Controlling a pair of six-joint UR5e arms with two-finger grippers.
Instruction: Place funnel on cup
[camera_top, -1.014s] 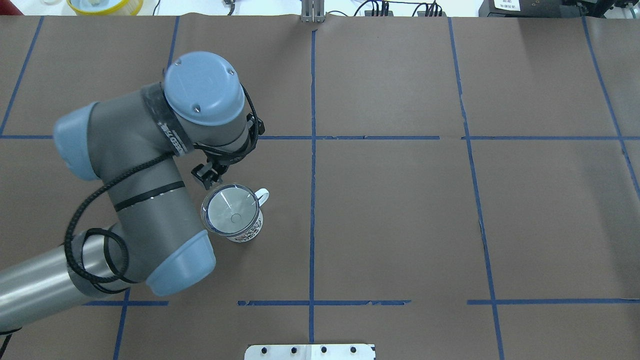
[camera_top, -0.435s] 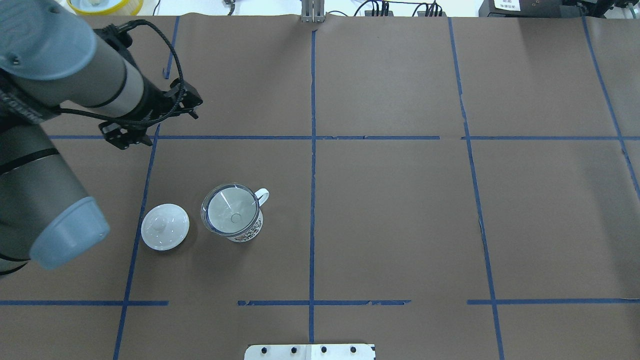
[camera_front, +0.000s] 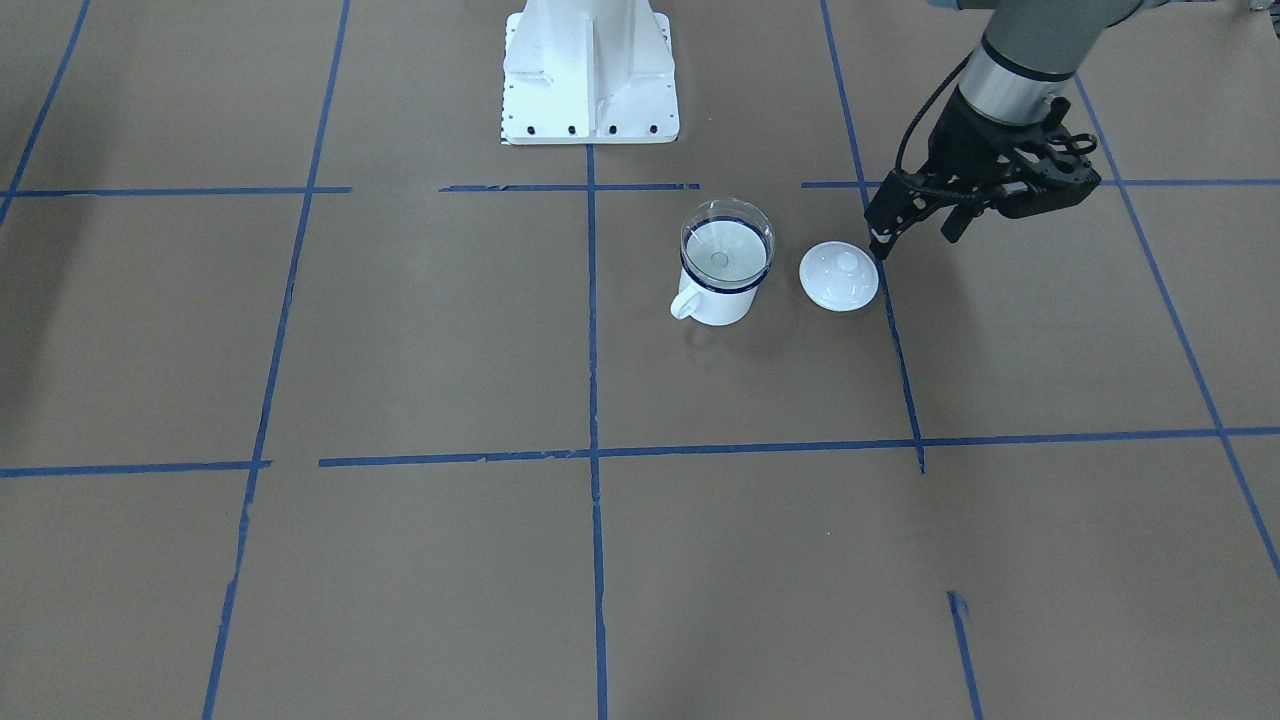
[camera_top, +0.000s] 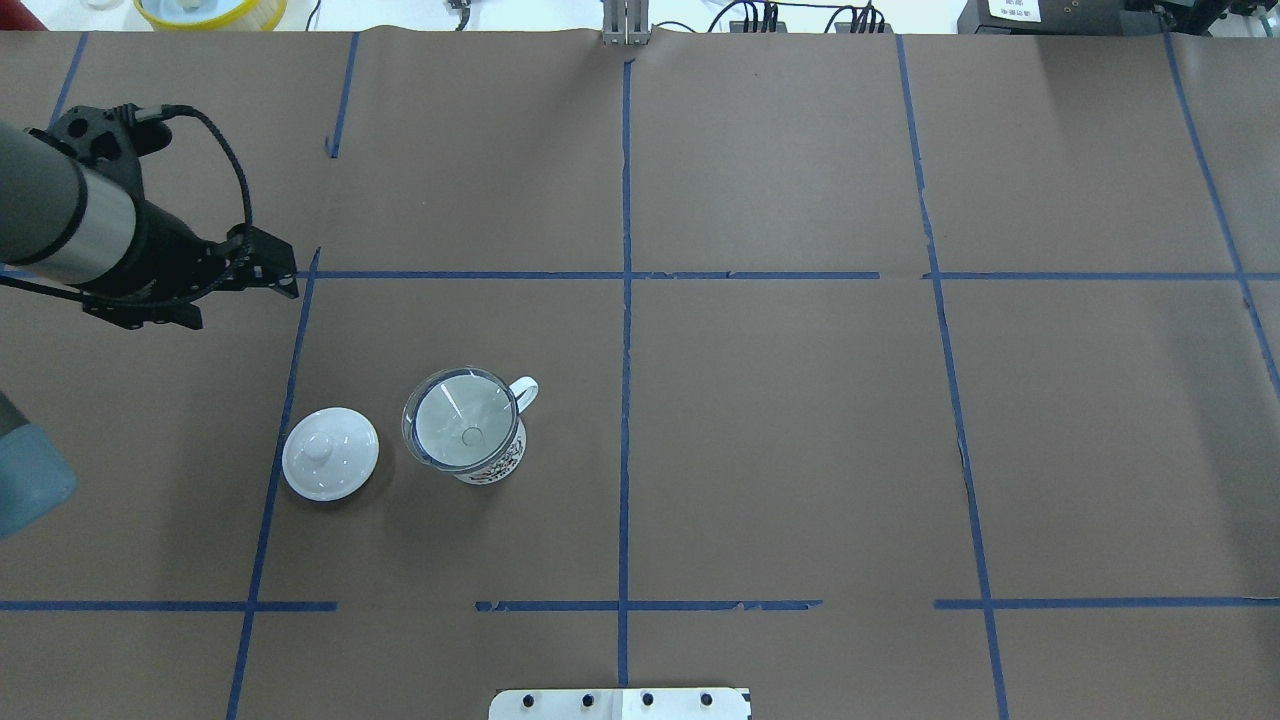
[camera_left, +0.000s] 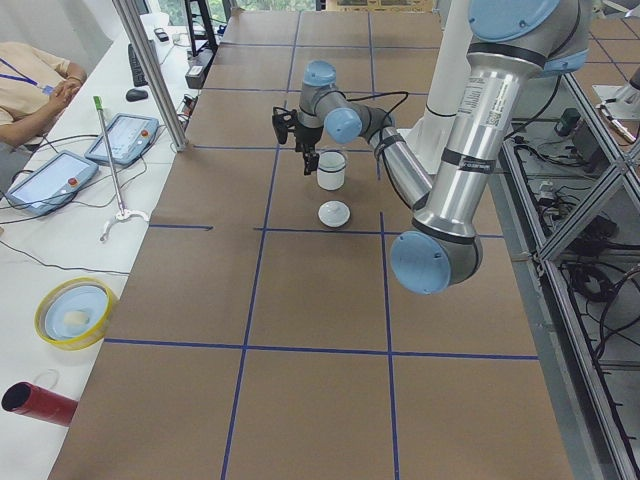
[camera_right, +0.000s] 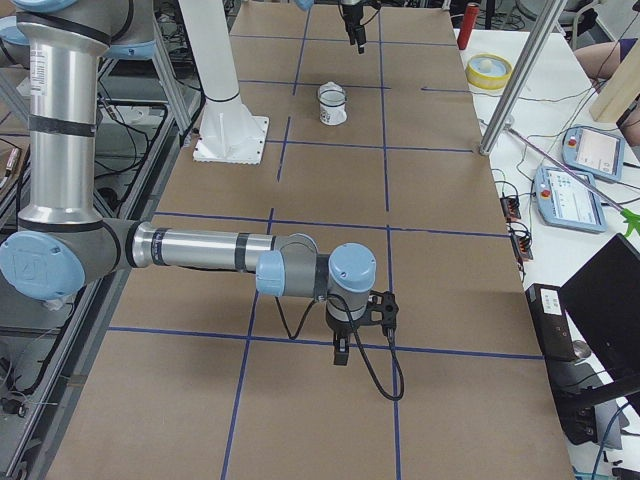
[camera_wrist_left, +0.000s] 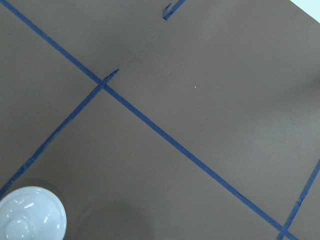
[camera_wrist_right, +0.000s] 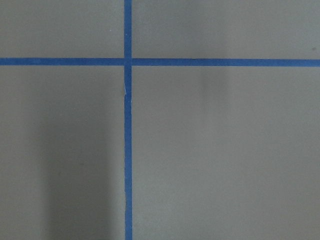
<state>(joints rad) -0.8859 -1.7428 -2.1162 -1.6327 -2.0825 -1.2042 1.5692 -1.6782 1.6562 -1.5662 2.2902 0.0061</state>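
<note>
The clear funnel (camera_top: 460, 432) sits in the mouth of the white cup (camera_top: 495, 466), spout down, left of the table's middle. Both also show in the front view, the funnel (camera_front: 727, 245) on the cup (camera_front: 715, 302). My left gripper (camera_top: 290, 272) is open and empty, well back and to the left of the cup, above a blue tape line; in the front view (camera_front: 912, 242) it hangs just beyond the lid. My right gripper (camera_right: 340, 352) shows only in the exterior right view, low over the table far from the cup; it is open.
A white knobbed lid (camera_top: 330, 467) lies on the table just left of the cup and shows in the left wrist view (camera_wrist_left: 31, 216). The white robot base (camera_front: 588, 70) stands at the near edge. A yellow bowl (camera_top: 210, 10) sits off the far edge.
My left arm has swung away from the cup, up and to the left, uncovering the lid. The funnel has stayed on the cup.
</note>
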